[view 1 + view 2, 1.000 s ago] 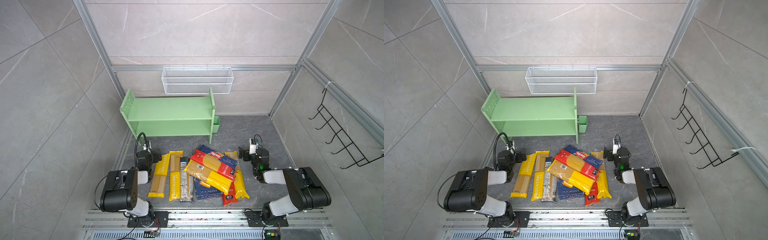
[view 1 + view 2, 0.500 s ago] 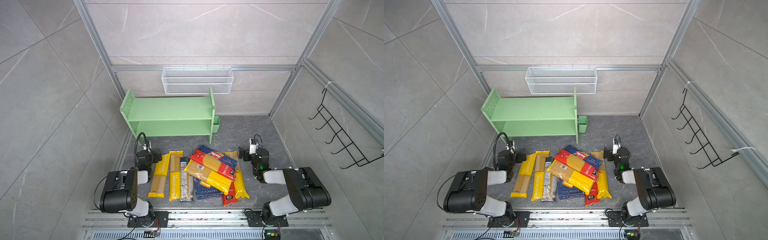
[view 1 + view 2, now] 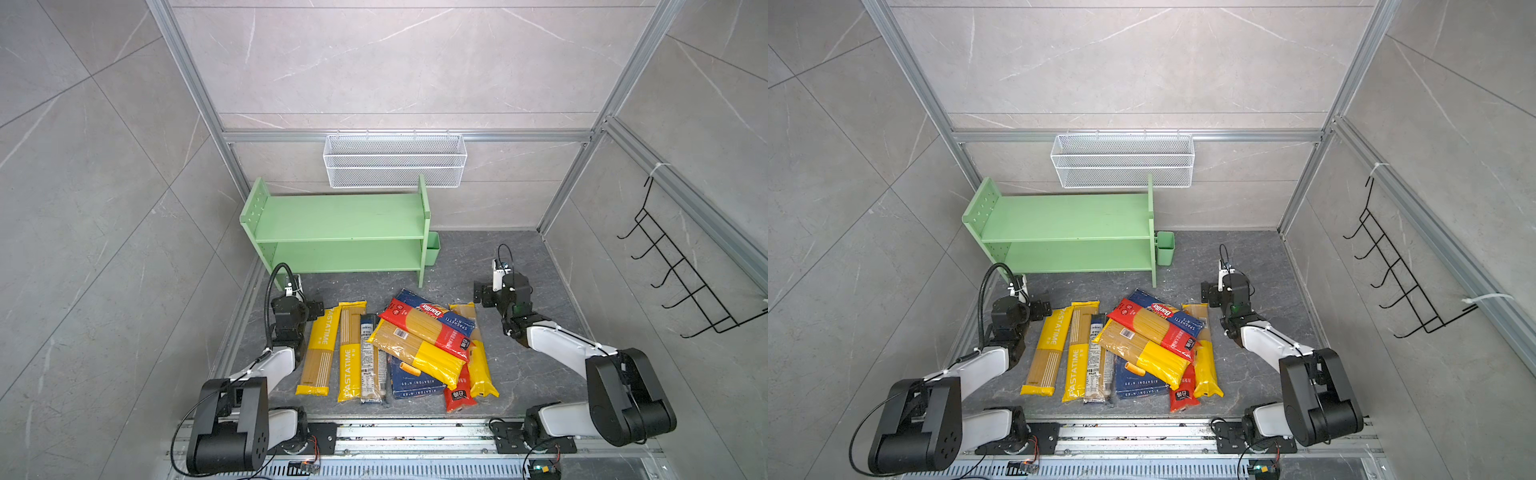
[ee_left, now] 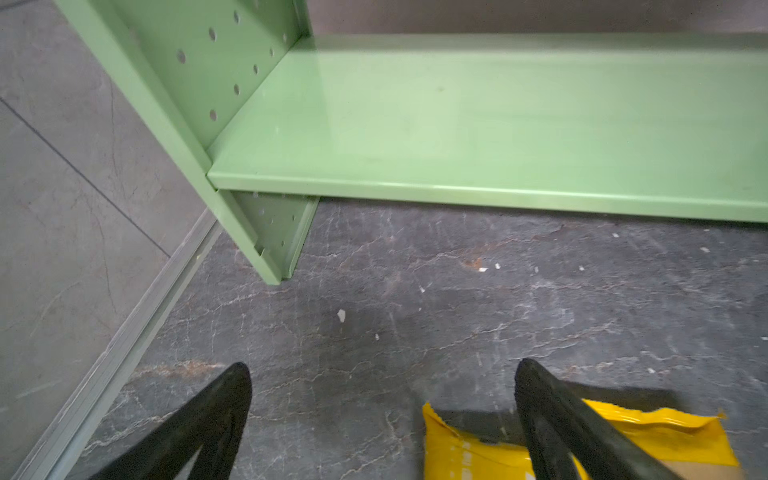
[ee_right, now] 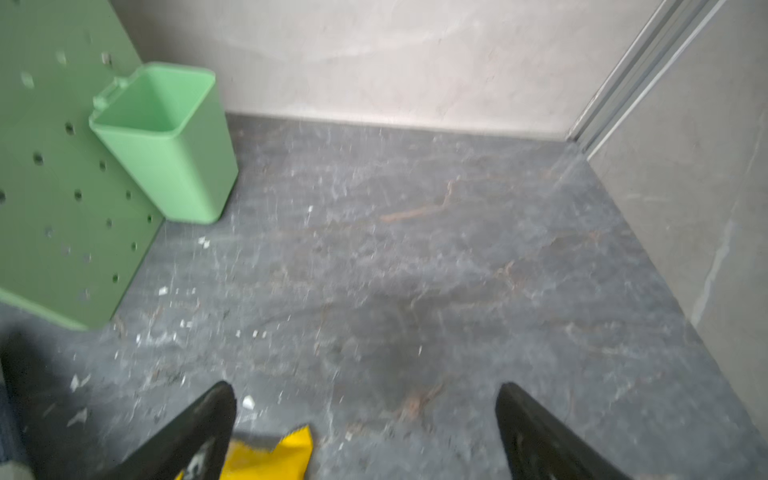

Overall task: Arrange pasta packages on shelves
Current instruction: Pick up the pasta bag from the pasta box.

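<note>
Several pasta packages [image 3: 415, 345] lie in a loose pile on the dark floor in both top views: yellow spaghetti bags, a red one, dark blue Barilla packs. Behind them stand the pale green shelves [image 3: 340, 216], both boards bare. My left gripper [image 3: 297, 305] sits low at the pile's left edge, open, with a yellow bag end [image 4: 469, 453] under one finger and the lower board [image 4: 478, 124] ahead. My right gripper [image 3: 498, 291] hovers open right of the pile, over bare floor [image 5: 374, 270]; a yellow bag corner [image 5: 274, 457] lies by one finger.
A small green cup [image 5: 170, 145] hangs on the shelves' perforated right side panel [image 5: 50, 187]. A white wire basket [image 3: 395, 162] is mounted on the back wall above the shelves. A black hook rack [image 3: 681, 266] hangs on the right wall. Tiled walls close in on three sides.
</note>
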`<state>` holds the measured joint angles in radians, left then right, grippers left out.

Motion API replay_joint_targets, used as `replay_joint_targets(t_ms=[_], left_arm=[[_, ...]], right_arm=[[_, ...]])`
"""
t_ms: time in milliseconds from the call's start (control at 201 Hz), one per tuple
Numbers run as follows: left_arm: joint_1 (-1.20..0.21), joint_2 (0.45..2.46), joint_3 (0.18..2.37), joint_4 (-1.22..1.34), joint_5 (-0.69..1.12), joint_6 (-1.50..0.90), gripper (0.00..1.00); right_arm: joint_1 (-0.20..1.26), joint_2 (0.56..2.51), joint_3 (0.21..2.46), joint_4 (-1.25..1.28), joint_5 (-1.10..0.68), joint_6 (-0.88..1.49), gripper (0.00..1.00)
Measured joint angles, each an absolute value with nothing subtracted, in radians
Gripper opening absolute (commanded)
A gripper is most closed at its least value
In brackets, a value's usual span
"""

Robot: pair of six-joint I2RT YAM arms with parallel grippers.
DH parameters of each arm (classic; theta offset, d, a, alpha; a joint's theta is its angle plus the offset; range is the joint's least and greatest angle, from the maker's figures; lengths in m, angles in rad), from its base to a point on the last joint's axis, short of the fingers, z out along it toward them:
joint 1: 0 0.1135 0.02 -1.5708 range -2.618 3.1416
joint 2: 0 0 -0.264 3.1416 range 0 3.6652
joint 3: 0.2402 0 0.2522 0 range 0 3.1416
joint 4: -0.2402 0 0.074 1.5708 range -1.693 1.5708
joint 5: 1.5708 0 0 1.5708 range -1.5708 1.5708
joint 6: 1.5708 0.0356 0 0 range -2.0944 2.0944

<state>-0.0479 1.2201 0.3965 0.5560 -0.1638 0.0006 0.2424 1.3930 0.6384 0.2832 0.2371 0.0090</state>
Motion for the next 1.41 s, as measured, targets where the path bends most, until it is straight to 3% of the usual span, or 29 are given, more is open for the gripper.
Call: replay_joint_targets(t_ms=[174, 458, 612, 1035, 1274, 1414], left_arm=[[-0.184, 1.201, 0.458, 0.486, -0.276, 0.019, 1.00], [-0.446, 1.146, 0.532, 0.334, -0.485, 0.046, 1.00], [-0.505, 1.029, 0.531, 0.288, -0.520, 0.028, 1.00], [-0.670, 0.953, 0.607, 0.012, -0.643, -0.069, 1.00], [-0.797, 0.945, 0.643, -0.136, -0.705, -0.163, 1.00], [-0.866, 0.945, 0.643, -0.178, -0.758, -0.183, 1.00]], right_arm=[[0.356, 1.388, 0.699, 0.076, 0.423, 0.086, 0.99], [0.409, 1.330, 0.826, -0.202, 0.493, 0.228, 0.99], [0.560, 1.329, 0.877, -0.324, 0.595, 0.287, 0.99], [0.717, 1.322, 0.943, -0.490, 0.550, 0.435, 0.98], [0.954, 1.321, 1.018, -0.558, 0.686, 0.454, 0.99], [0.973, 1.308, 1.021, -0.557, 0.685, 0.451, 0.99]])
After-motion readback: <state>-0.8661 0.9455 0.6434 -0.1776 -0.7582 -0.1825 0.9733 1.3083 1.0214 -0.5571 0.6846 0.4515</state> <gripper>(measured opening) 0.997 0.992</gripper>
